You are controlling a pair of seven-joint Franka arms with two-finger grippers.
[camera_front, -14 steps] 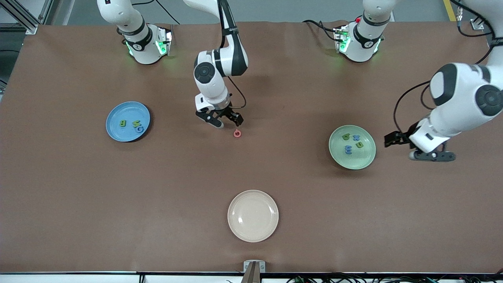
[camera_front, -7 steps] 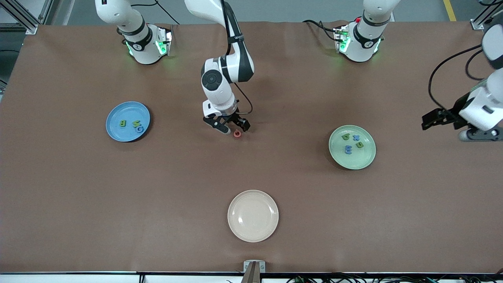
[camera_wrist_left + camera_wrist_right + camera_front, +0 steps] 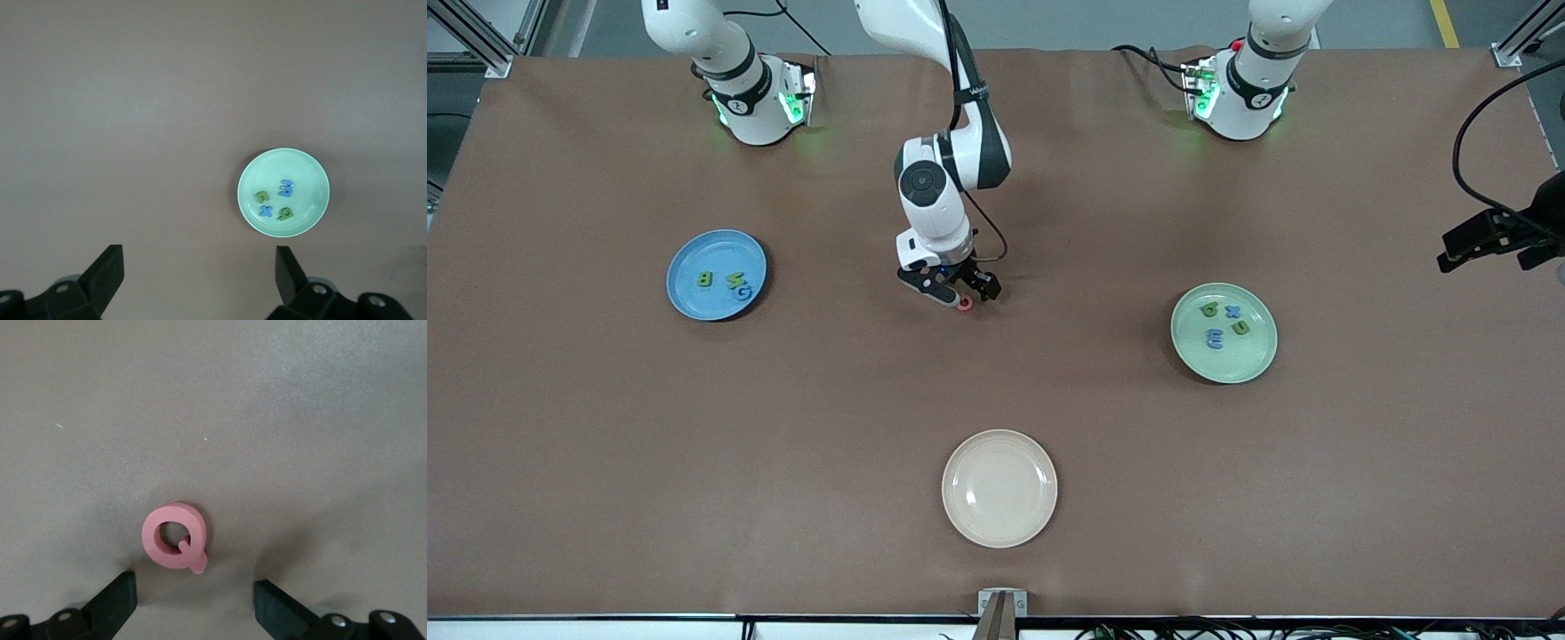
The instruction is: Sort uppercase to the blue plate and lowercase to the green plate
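Just beside right gripper, pink letter

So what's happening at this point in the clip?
The right claw is down at the pink letter Q lying on the table mid-way between the plates, fingers open around it, not yet gripping. The blue plate holds three letters, the green plate four. The left claw waits, open, above the table near the green plate.

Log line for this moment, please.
right gripper: open, around pink letter on table | left gripper: open, waiting
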